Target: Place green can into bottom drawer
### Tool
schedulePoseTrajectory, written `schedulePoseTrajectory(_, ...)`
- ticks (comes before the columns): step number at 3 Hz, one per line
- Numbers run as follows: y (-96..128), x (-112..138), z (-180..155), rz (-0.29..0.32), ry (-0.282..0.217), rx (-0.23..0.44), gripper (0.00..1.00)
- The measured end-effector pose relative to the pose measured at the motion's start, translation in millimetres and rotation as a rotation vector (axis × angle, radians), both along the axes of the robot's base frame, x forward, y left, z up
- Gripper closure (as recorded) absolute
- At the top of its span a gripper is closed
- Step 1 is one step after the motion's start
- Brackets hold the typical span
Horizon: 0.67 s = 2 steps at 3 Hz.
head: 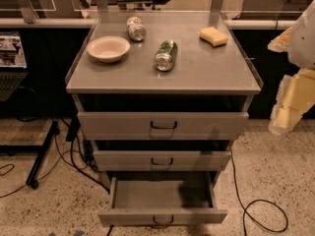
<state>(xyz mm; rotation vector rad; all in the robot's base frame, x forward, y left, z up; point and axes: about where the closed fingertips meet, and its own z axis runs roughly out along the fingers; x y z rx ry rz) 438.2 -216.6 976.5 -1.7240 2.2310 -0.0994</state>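
The green can [166, 55] lies on its side on the grey cabinet top [206, 73], near the middle, with a silver end facing me. The bottom drawer [162, 215] is pulled open, and its grey inside shows nothing in it. My gripper [284, 116] hangs at the far right edge of the camera view, beside the cabinet's right side well above the height of its top. It is well apart from the can and holds nothing that I can see.
A silver-white can with red markings [136, 28] lies at the back of the top. A cream bowl [108, 48] stands at the left, a yellow sponge [214, 36] at the back right. The two upper drawers [162, 125] stand slightly out. Cables [256, 215] lie on the floor.
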Motion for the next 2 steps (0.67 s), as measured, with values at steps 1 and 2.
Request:
schedulePoseTrajectory(1,0.0,0.0,0.0,0.0,0.0,0.0,0.0)
schedulePoseTrajectory(2,1.1,2.5,1.1,-0.017,-0.014,0.002,0.0)
